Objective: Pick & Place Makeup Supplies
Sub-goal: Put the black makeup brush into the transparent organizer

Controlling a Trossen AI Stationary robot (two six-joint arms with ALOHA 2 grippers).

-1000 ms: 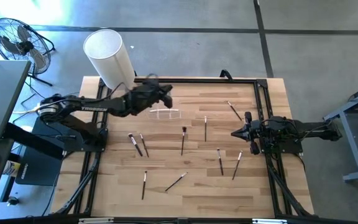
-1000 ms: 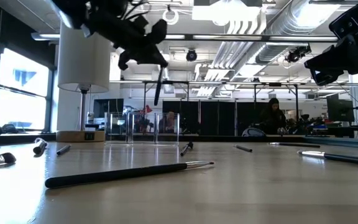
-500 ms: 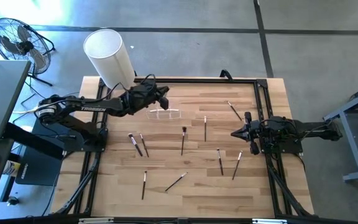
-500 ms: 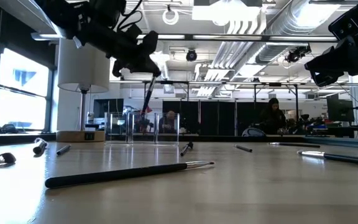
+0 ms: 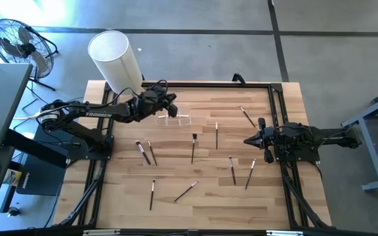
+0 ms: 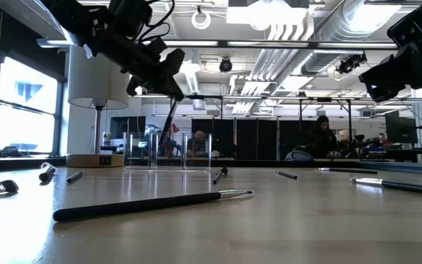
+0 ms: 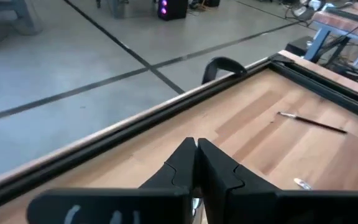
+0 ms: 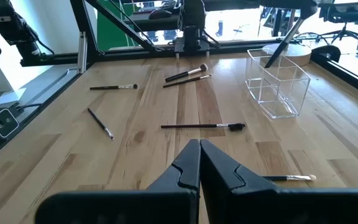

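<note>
makeup brushes (image 5: 193,147) are seen in the high view scattered flat over the pale, striped planks of the wooden table (image 5: 195,196), thin sticks with small dark tips; several lie well apart from each other. the left gripper (image 5: 170,104) is held just above the small clear plastic holder (image 5: 174,120) near the far edge, beside the tall white cylinder (image 5: 113,60), smooth and matte. the right gripper (image 5: 247,140) is parked at the table's right side, its dark fingers pressed together. in the low view, one slim dark brush (image 6: 168,123) is seen slanting down from the left gripper (image 6: 176,86) into the transparent, box-shaped holder (image 6: 167,150); whether it is gripped cannot be told. a long dark-handled brush (image 6: 151,204) with a fine pale tip lies across the glossy tabletop in front. in the left wrist view, the left gripper's angular black fingers (image 7: 219,171) are seen almost touching, with only a hairline gap, above the wood grain and the black metal frame (image 7: 225,65). in the right wrist view, the right gripper (image 8: 199,147) is seen fully closed on nothing; brushes (image 8: 202,126) lie on the boards, and one leans inside the clear square holder (image 8: 277,88).
</note>
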